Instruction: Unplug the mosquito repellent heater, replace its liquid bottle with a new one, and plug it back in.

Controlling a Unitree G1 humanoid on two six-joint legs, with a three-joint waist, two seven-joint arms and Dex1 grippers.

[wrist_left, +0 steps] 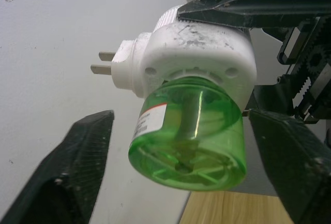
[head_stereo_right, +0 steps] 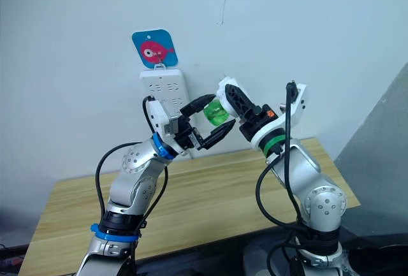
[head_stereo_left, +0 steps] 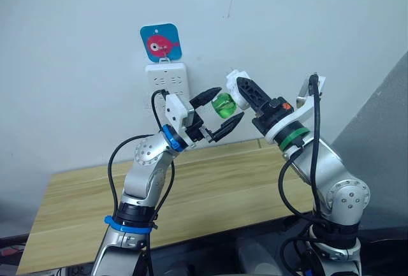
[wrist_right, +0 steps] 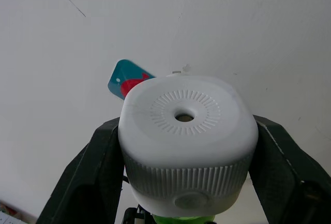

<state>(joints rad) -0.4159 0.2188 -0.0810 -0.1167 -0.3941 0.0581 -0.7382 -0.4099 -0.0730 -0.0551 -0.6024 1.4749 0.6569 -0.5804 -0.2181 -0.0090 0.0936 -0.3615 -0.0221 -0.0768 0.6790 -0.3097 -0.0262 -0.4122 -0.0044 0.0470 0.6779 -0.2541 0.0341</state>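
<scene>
- The right hand [head_stereo_left: 245,91] is gripping the small white rounded plastic mosquito repellent heater [wrist_left: 196,53], its two black fingers [wrist_right: 98,167] pressing on opposite sides of the body.
- The heater is hanging in the air above the light wooden table [head_stereo_left: 210,193], unplugged, its two metal prongs [wrist_left: 103,63] pointing toward the pale wall.
- A translucent green liquid bottle [wrist_left: 186,131] is sitting screwed into the heater's underside, facing the left hand.
- The left hand [head_stereo_left: 220,110] is standing wide, its fingers [wrist_left: 77,167] flanking the green bottle without touching it.
- Behind the left hand, a white multi-socket power strip [head_stereo_left: 167,81] is hanging on the wall under a blue square hook plate with a red fish [head_stereo_left: 160,42].
</scene>
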